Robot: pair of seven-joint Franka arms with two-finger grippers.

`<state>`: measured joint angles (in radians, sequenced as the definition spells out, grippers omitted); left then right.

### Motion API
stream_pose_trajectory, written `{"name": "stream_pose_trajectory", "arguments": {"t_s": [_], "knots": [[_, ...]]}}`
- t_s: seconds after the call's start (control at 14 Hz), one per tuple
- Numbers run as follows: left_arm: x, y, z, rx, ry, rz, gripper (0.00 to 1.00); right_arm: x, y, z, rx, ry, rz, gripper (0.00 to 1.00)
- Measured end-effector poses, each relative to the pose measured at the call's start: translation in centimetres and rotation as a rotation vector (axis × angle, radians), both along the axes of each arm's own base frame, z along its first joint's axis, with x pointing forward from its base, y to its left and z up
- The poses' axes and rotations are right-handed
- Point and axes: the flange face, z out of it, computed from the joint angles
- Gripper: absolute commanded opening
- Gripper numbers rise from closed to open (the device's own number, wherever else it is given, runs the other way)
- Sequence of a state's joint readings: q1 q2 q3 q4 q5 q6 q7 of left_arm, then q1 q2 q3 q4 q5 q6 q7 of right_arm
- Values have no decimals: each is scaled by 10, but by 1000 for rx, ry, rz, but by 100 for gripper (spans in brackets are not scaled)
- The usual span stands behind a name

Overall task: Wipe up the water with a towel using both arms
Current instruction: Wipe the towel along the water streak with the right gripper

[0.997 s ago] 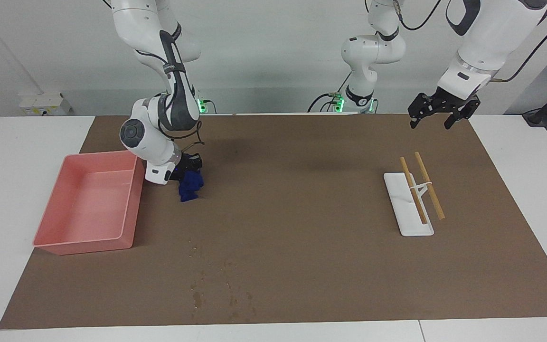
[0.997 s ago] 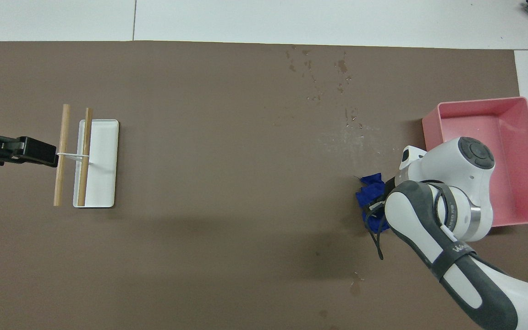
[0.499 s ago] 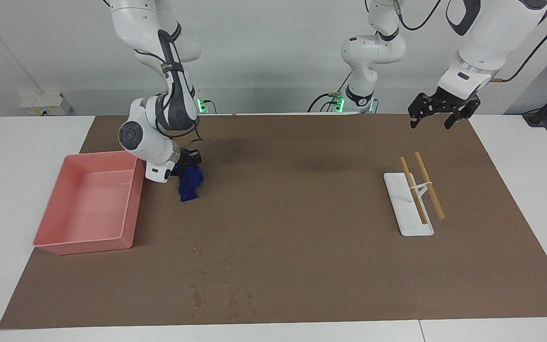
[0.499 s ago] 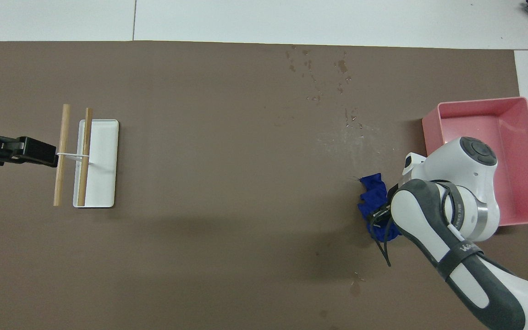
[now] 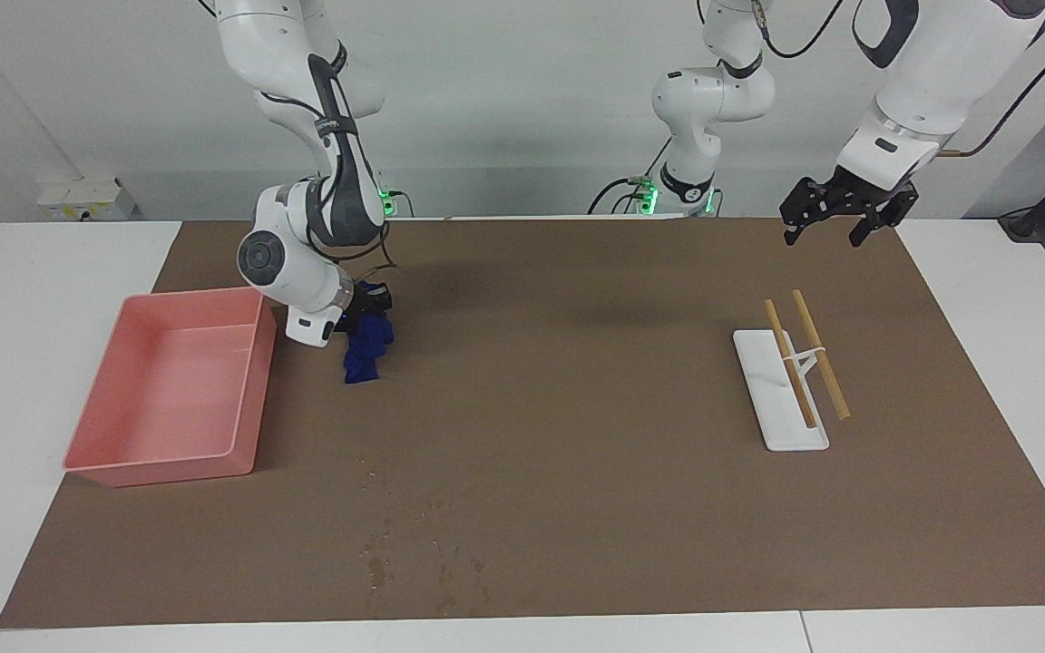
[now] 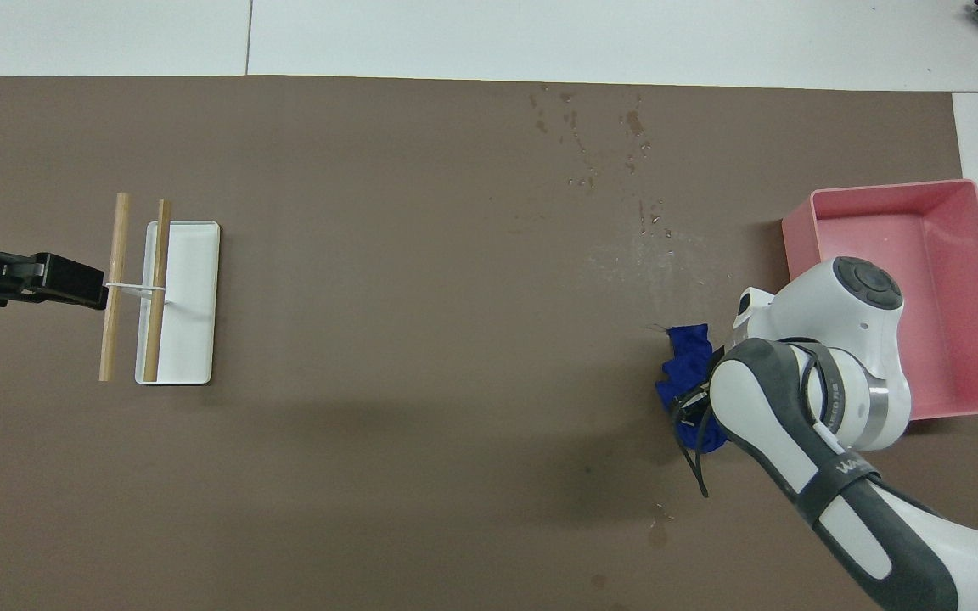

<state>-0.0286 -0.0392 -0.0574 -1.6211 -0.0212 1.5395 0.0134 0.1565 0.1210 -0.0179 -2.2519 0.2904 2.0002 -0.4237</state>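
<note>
The right gripper [image 5: 368, 313] is clamped on the top of the towel [image 5: 366, 352], a small blue cloth that hangs from its fingertips in loose folds, with its lower end at or just above the brown mat [image 5: 577, 381], beside the pink bin [image 5: 169, 385]. The towel looks light, soft and limp; it should bunch and drag rather than slide flat, so a hold near the upper folds, with most of the fabric left free below, seems the best way to press it onto wet patches. The left gripper [image 5: 835, 222] waits with its fingers spread wide and empty, up over the mat's edge at the left arm's end of the table. About as far from the robots as that gripper's spot lies a white tray [image 5: 781, 399] with two wooden sticks [image 5: 804, 358] across it, well apart from the towel. Farthest from the robots, near the mat's edge, the water [image 5: 423, 553] shows as scattered dark specks and short streaks. Nothing stands between towel and water, though the bin's wall sits close alongside the path.
</note>
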Motion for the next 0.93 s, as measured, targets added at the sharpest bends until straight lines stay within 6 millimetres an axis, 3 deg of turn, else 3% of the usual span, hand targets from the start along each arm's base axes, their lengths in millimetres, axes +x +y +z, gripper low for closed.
{"name": "stream_pose_trajectory", "arguments": {"t_s": [0.36, 0.93], "knots": [[0, 0, 0, 0, 0, 0, 100, -20, -2, -3, -4, 11, -1, 0], [0, 0, 0, 0, 0, 0, 100, 3, 17, 5, -34, -344, -4, 0]]}}
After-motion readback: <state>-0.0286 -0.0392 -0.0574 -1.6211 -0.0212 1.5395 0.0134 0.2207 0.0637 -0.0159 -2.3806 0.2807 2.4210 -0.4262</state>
